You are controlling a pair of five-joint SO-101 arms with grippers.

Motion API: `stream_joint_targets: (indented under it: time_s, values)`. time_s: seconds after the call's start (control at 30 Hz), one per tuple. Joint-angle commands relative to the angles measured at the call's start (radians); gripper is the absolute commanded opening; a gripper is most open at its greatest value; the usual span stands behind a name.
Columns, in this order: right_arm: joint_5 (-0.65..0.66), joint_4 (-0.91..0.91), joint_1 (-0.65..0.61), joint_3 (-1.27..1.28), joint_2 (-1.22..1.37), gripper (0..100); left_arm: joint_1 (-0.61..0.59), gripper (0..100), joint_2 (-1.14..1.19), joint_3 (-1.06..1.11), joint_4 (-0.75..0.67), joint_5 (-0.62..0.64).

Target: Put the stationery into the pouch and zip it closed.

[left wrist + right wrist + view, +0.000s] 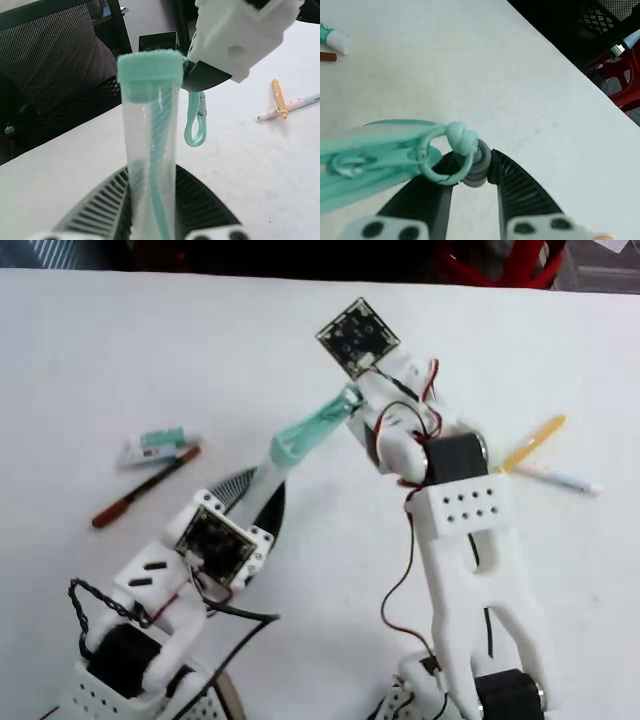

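L hand (pixel 150 200) clamps pouch (pixel 150 125); R hand (pixel 470 172) pinches zip pull (pixel 461 137).

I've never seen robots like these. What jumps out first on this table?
A see-through mint-green pouch is held mid-table between two arms: the left end effector clamps one end, the right end effector pinches the pull loop at the other. Stationery lies loose: a red-brown pen and small tube by the left arm, a yellow pen and white pen by the right.

Office or lab workspace: white table (pixel 90 360), black mesh office chair (pixel 50 60), red metal frame (pixel 622 87) behind.
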Motion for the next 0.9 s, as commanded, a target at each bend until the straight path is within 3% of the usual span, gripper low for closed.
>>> stream_joint_targets:
  time_s: [0.0, 0.1, 0.27, 0.33, 0.5, 0.63, 0.87]
  values:
    - [-0.011, -0.022, 0.042, -0.005, -0.013, 1.8, -0.016, 2, 0.016, 0.037, 0.005, -0.006]
    - [-0.018, -0.024, 0.033, -0.021, -0.024, 1.9, -0.010, 2, 0.018, 0.037, -0.098, -0.006]
    - [-0.021, -0.022, 0.024, -0.097, -0.022, 1.8, 0.013, 3, 0.024, 0.103, -0.494, -0.006]
    - [-0.072, -0.022, 0.022, -0.129, -0.030, 1.8, 0.058, 3, 0.025, 0.132, -0.569, -0.009]
    - [-0.192, -0.015, 0.022, -0.213, -0.030, 1.8, 0.108, 6, 0.045, 0.157, -0.582, -0.008]
    - [-0.199, -0.013, -0.005, -0.212, -0.028, 1.8, 0.107, 14, 0.189, 0.157, -0.582, -0.005]
    - [-0.196, -0.002, -0.056, -0.169, -0.030, 1.8, 0.059, 14, 0.433, 0.083, -0.588, -0.003]
